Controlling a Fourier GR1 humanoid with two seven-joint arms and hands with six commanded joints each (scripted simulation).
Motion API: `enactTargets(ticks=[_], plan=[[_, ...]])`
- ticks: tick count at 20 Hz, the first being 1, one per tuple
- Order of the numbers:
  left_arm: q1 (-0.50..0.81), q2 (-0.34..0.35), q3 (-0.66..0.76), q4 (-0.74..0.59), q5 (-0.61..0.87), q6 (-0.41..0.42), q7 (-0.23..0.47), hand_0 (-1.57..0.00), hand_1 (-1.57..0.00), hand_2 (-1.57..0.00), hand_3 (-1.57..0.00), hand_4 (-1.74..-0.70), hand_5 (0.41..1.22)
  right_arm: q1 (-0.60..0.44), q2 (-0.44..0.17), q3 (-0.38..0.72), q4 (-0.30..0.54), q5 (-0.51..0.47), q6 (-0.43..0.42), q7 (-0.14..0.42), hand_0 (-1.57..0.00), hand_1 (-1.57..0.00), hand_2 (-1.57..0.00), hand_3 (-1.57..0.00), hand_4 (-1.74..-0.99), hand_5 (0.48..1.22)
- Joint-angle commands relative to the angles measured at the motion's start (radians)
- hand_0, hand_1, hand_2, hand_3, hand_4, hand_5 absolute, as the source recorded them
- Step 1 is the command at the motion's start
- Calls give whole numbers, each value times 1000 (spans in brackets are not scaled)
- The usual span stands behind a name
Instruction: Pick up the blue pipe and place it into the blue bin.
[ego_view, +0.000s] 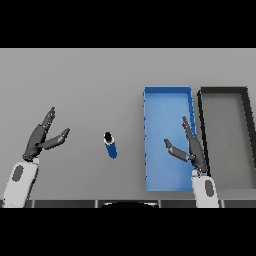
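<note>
While the short blue cylindrical pipe with a black cap at its top end (110, 145) stands upright on the grey table (75, 80), roughly midway between the table's left and right edges and nearer the front edge than the back, neither hand touches it. It points straight up, capped end on top. The rectangular blue open-topped bin (167, 97) sits just right of it, long side running front to back, and a dark grey bin of the same shape (225, 92) stands beside that, toward the table's right edge.

The left hand (39, 139) hovers near the left edge, well apart from the pipe, fingers straight and spread from the thumb, holding nothing. The right hand (192, 147) hangs over the blue bin's right wall, likewise spread and empty.

The pipe looks rigid, small and probably light, so it should lift without sagging; being round and smooth, it is likely to tip or slip under a glancing touch. A grasp across its blue middle, thumb on one side and fingers on the other, seems safest, with the capped end left free
</note>
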Motion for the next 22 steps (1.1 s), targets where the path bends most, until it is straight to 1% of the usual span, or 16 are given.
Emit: enactTargets(ticks=[1,2,5,7,8,9,10,11,12,13,14,15,17,20,21,22], plan=[[-3,9,4,19,3,-23,-18,1,1,1,1,-1188,603,15,-8,12,-27,11,4,13,1,1,1,1,-1244,596],[0,10,-4,15,0,-35,-26,1,1,1,1,-1183,603,16,-5,17,-27,18,1,33,1,1,1,1,-1241,594],[9,49,-25,-18,-13,-87,-52,1,1,1,1,-1162,605,7,-15,14,-26,13,11,47,1,1,1,1,-1226,593],[35,65,-68,-40,-14,-164,-62,1,1,1,1,-1168,592,12,-19,17,-21,17,15,26,1,1,1,1,-1226,596],[46,74,-85,-75,-4,-189,-45,1,1,1,1,-1181,584,11,-21,15,-21,15,15,13,1,1,1,1,-1228,601],[44,77,-100,-85,-2,-206,-24,1,1,1,1,-1187,573,3,-19,14,-21,10,18,16,1,1,1,1,-1232,604],[61,83,-121,-120,-9,-220,-22,1,1,1,1,-1184,557,4,-21,17,-23,7,26,12,1,1,1,1,-1234,609],[65,81,-140,-137,-18,-224,0,1,1,1,1,-1182,544,1,-18,18,-19,4,27,6,1,1,1,1,-1242,618],[57,70,-156,-147,-20,-229,19,1,1,1,1,-1187,532,-3,-14,18,-15,2,27,8,1,1,1,1,-1254,626],[54,63,-169,-164,-21,-230,29,1,1,1,1,-1196,523,2,-16,18,-21,-2,32,-6,1,1,1,1,-1266,633],[56,52,-191,-183,-30,-235,29,1,1,1,1,-1204,517,-3,-16,16,-19,-5,34,-5,1,1,1,1,-1273,636],[51,39,-212,-180,-44,-242,41,1,1,1,1,-1204,508,-4,-20,13,-14,-2,32,5,1,1,1,1,-1279,638],[34,6,-243,-165,-72,-242,64,1,1,1,1,-1207,494,3,-12,21,-25,3,30,3,1,1,1,1,-1290,646],[18,-59,-283,-148,-123,-214,51,1,1,1,1,-1207,479,-4,-16,16,-17,9,24,17,1,1,1,1,-1294,653],[17,-79,-293,-139,-141,-204,30,1,1,1,1,-1210,483,12,-17,16,-20,8,25,8,1,1,1,1,-1296,651],[15,-88,-303,-133,-162,-196,16,1,1,1,1,-1216,491,3,-15,13,-23,0,26,15,1,1,1,1,-1300,652]])
